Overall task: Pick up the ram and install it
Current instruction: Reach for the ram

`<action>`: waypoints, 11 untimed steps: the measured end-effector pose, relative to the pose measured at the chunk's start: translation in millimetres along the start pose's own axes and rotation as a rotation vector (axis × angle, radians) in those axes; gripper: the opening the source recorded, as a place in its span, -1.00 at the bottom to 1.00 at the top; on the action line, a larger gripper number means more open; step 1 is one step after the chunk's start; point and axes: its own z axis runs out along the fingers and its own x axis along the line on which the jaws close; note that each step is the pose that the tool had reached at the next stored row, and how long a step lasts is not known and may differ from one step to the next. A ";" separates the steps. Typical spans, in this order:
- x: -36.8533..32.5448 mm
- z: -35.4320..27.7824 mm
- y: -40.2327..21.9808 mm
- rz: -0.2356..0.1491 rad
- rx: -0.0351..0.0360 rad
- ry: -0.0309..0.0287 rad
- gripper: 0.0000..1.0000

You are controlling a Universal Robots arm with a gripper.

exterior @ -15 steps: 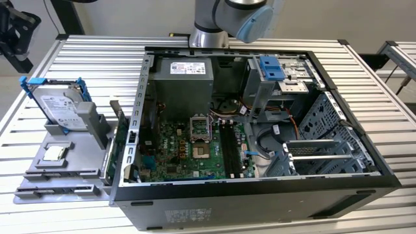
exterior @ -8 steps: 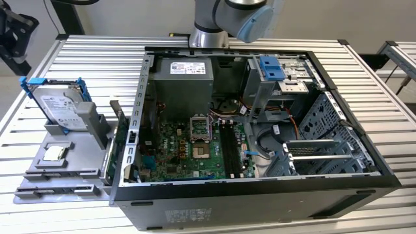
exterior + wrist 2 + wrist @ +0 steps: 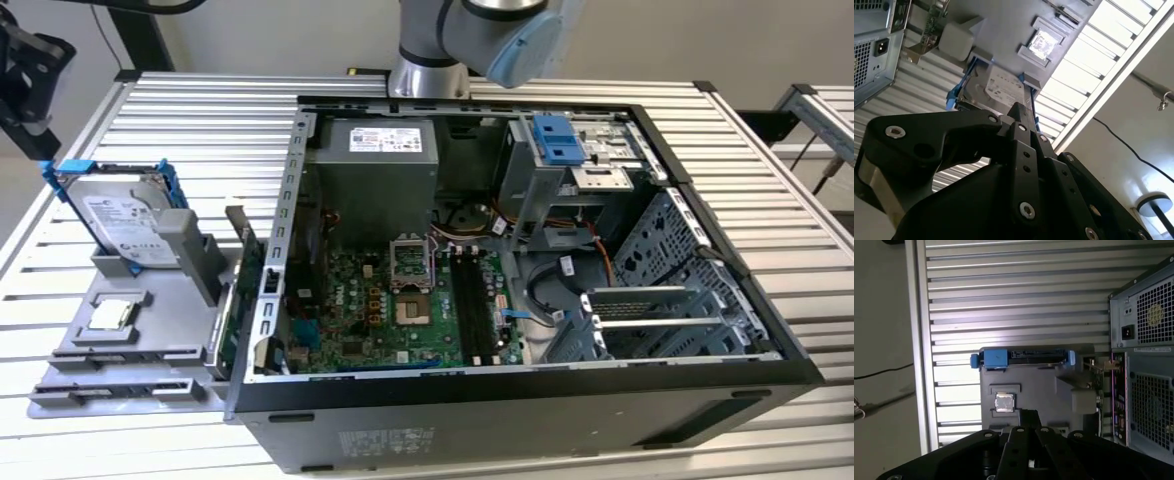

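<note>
Black gripper [image 3: 1029,416] faces the grey fixture [image 3: 1044,385] on the worktop [image 3: 1019,300]; it is closed.

Case [image 3: 534,388] open on top, so mobo [image 3: 358,312] is reachable btw PSU [image 3: 380,170] and drive cage [image 3: 667,300]; loose cables [image 3: 538,290] crowd that gap tho.
</note>
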 end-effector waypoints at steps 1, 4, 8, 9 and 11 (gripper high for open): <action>0.1 0.0 -0.6 0.000 0.0000 0.0000 -1.00; 0.2 0.0 -2.5 0.000 0.0000 0.0000 -1.00; 0.5 0.0 -4.8 0.000 0.0000 0.0000 -1.00; 0.5 0.0 -5.4 0.000 0.0000 0.0000 -1.00; 0.6 0.0 -7.0 0.000 0.0000 0.0000 -1.00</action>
